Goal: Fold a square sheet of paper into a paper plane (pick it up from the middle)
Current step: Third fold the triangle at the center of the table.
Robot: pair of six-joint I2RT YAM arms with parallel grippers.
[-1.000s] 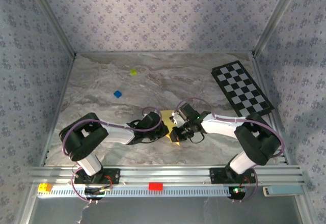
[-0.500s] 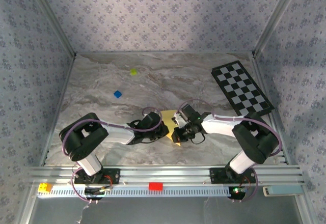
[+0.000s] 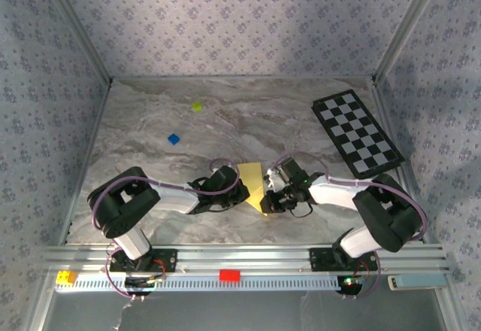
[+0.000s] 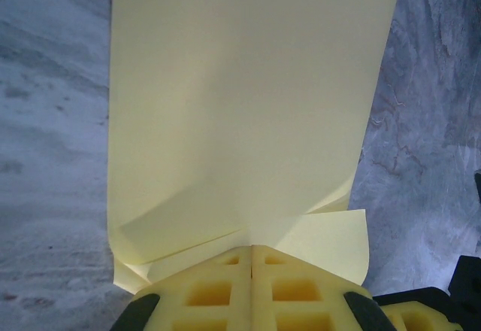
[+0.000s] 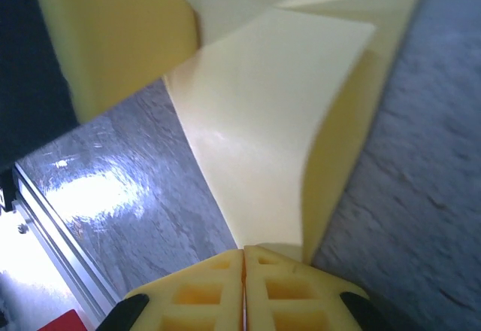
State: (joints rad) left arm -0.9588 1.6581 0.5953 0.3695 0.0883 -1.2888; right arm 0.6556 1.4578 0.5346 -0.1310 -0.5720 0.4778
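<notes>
Thin yellow sheet of paper point(image 3: 252, 179), corner flaps folded over, is pinched by the fully closed left end effector point(image 4: 252, 253), while the right end effector point(image 5: 243, 254) is opening.

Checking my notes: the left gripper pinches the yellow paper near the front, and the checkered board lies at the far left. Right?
Not quite. The checkered board lies at the far right, as the top view shows. The left gripper does pinch the yellow paper.
</notes>
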